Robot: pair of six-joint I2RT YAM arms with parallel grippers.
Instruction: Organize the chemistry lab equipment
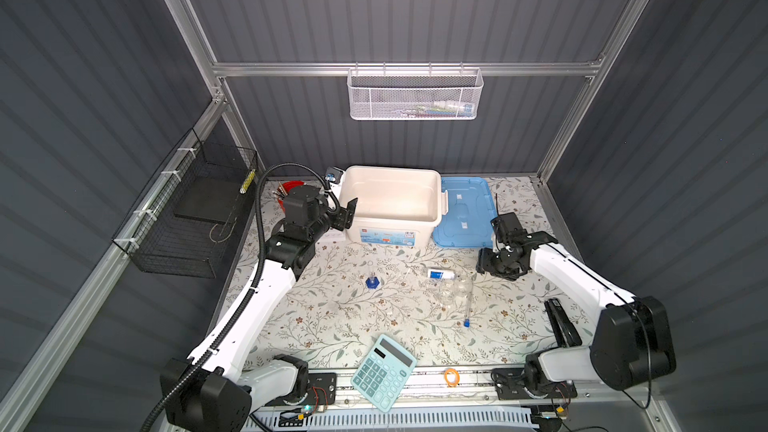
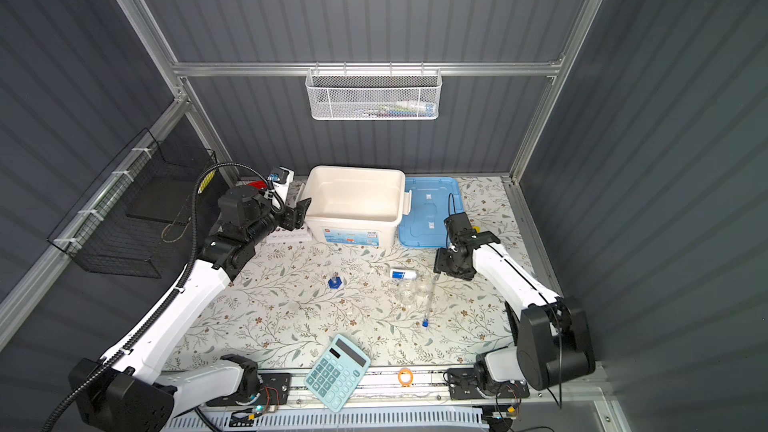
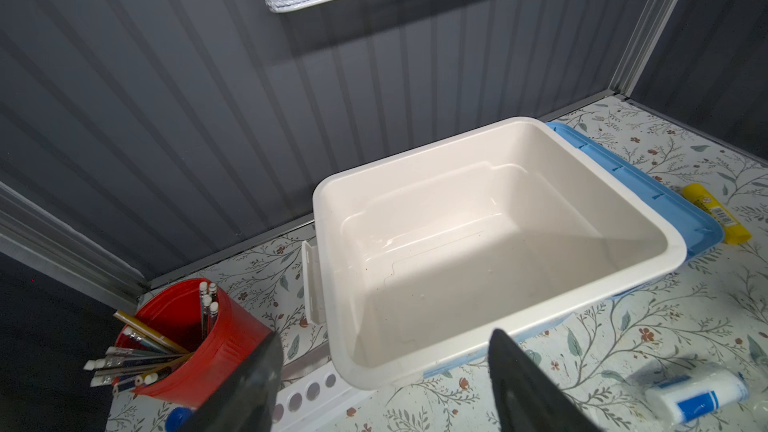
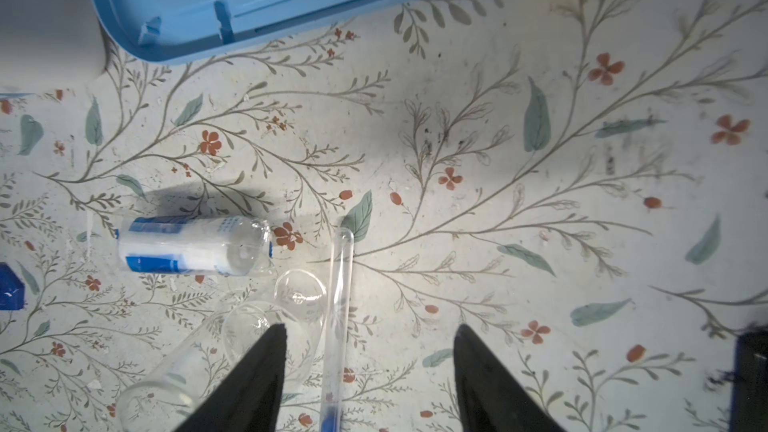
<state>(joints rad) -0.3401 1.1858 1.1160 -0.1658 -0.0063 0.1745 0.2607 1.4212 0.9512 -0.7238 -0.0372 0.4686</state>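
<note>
Left jaws parted and empty above white bin, right jaws spread with nothing gripped, test tube seen between them on counter, labelled bottle and clear beakers laid just beside.

The left arm and right arm wear glossy white shells between bulky black joint housings. A ribbed black conduit runs along the left one; a thin black cable follows the right. Matte black tapered fingers tip each wrist.
</note>
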